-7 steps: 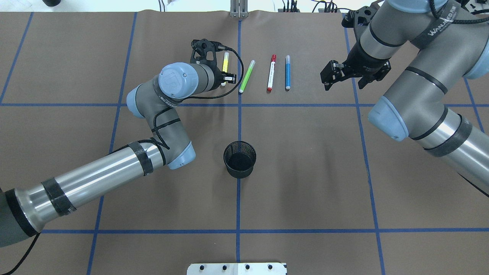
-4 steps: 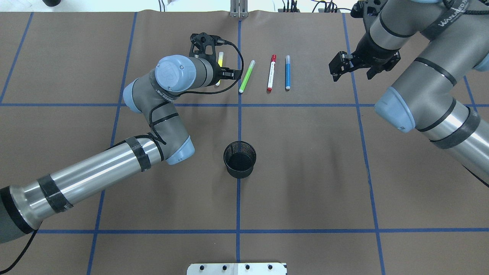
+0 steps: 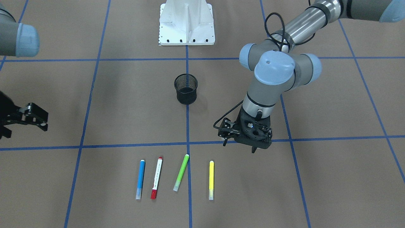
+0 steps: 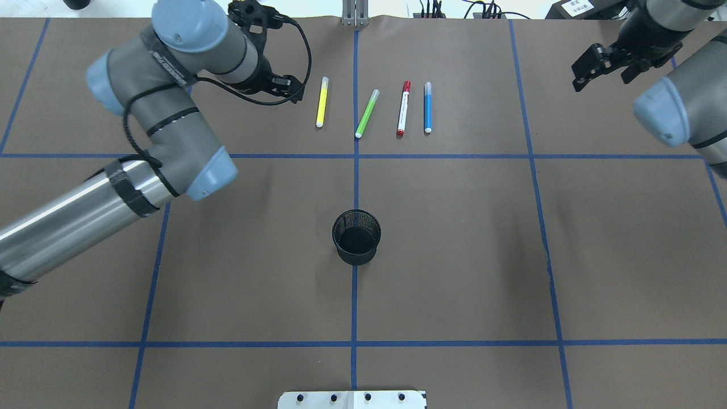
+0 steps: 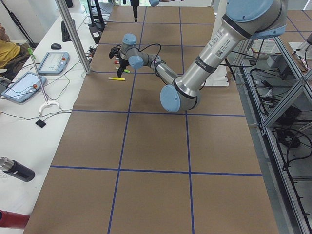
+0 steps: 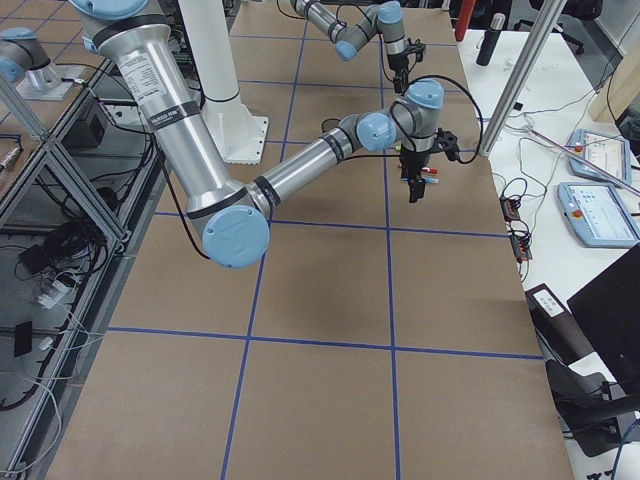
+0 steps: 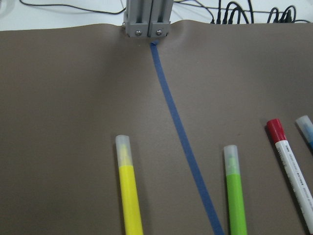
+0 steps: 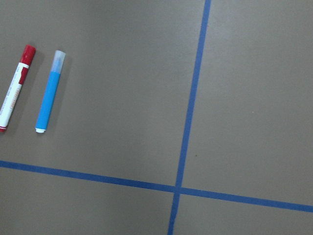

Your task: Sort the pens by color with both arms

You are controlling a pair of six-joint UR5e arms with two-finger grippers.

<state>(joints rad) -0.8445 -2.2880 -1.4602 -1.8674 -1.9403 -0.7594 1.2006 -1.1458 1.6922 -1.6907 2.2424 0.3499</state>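
As left pincer [image 4: 288, 90] withdrew, pens [image 4: 321, 102] stayed.

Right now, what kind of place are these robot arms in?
Probably a robotics lab: a grey-silver jointed left robot arm and matching right arm over a brown table with blue tape gridlines, beside grey touchscreen control tablets.

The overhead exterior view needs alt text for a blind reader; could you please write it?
Four pens lie side by side on the brown table's far half: yellow, light green, white with red ends, blue. Both grippers are open and empty, the left gripper beside the yellow pen, the right gripper well beyond the blue one. A black mesh cup stands mid-table.
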